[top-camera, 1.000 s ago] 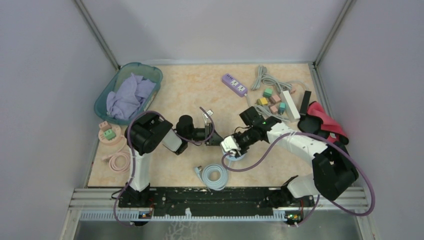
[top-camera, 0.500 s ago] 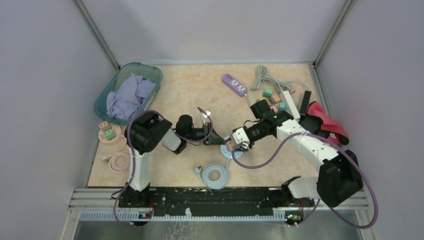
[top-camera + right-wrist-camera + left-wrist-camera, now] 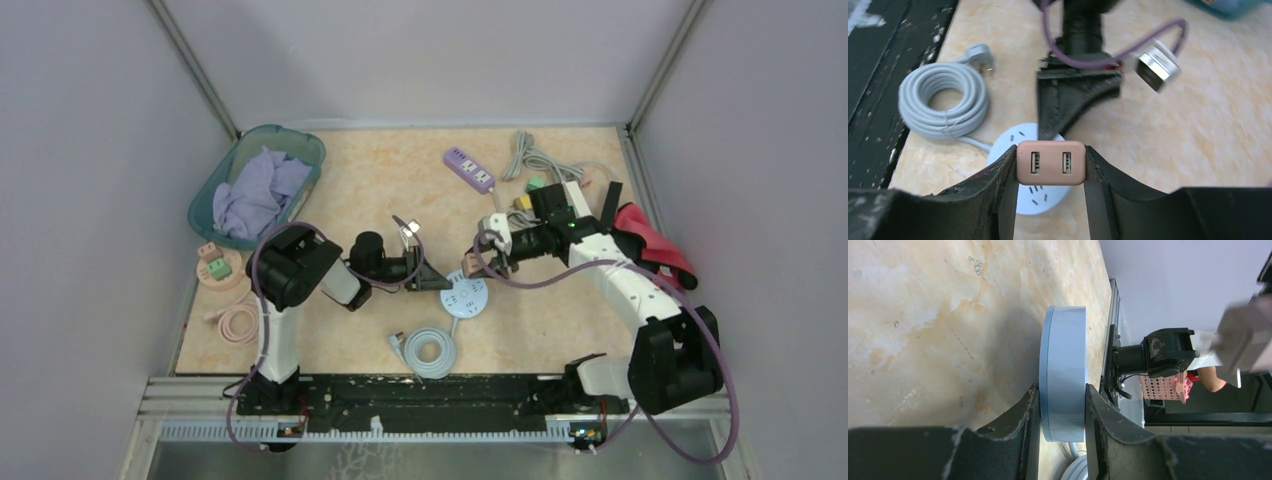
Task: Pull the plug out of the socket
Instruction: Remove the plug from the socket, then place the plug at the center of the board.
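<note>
Currently: the plug (image 3: 1050,163), a pink block with two USB ports, is clamped in your right claw (image 3: 498,245). One finger presses on each short end, so its long axis runs straight across the jaws.

It rides above the table (image 3: 360,180), apart from the socket (image 3: 466,297). No prongs are visible from the right wrist view, since the port face is turned to that camera.

The socket is a pale round disc lying flat near mid-table. Your left claw (image 3: 438,283) is closed on its left rim, pinching the disc's thickness between both fingers, as the left wrist view shows plainly.

Key relation: the socket lies to the near left of the right claw and lower. The plug sits at the far edge of the disc, slightly right, with no clear strip of bare table between them in the top view.

- The left arm is the one at the socket.
- The right arm alone carries the plug.
- The coiled cable (image 3: 428,350) rests just near of the socket, its cord running to the disc. I can't tell if there is any slack.

Judgement: separation looks done. What remains is likely setting the plug down to the right, well away from the disc. Keep the left pinch on while you do, so the socket doesn't skate.
</note>
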